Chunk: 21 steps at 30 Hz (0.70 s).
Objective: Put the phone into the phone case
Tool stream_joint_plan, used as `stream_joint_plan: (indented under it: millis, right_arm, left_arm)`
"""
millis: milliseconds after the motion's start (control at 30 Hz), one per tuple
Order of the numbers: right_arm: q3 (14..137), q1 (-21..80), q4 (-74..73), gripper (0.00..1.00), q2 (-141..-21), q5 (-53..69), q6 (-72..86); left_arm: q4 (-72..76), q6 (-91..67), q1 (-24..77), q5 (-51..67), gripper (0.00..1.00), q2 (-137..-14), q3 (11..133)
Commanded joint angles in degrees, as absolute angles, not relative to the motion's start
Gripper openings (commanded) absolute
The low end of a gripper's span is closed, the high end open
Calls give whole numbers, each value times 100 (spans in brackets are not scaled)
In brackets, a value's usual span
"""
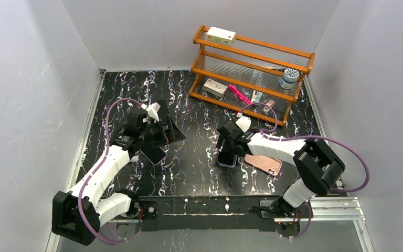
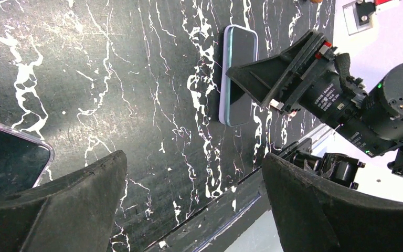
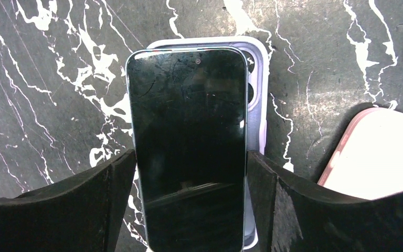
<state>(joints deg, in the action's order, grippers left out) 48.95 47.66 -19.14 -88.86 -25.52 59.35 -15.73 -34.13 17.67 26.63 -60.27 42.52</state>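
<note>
Right end effector releases phone atop phone case; left end effector spread wide, empty.

**Black counter, pale walls**

The counter, black veined with white, is boxed in by plain pale walls along its left, far and right edges. A tiered wooden rack stands at its far right corner. The light is soft and even.
</note>
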Motion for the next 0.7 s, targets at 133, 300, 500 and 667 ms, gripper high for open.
stream_joint_plan:
  millis: [133, 300, 500, 667]
  right_arm:
    - [4759, 4781, -1940, 96, -8227, -2305, 5467]
    - [4752, 4781, -1991, 96, -8023, -2206, 5215]
    - [4631, 4535, -1943, 95, -7927, -2152, 4862]
    - [4518, 4367, -1795, 96, -7973, -1854, 4725]
  left_arm:
    - [-1482, -3696, 1824, 2434, 98, -5792, 4438]
    - [-1477, -3733, 1822, 2370, 98, -5766, 4392]
    - [-1186, -3803, 1822, 2680, 92, -5901, 4202]
    - [-1103, -3855, 1888, 2860, 87, -6103, 4178]
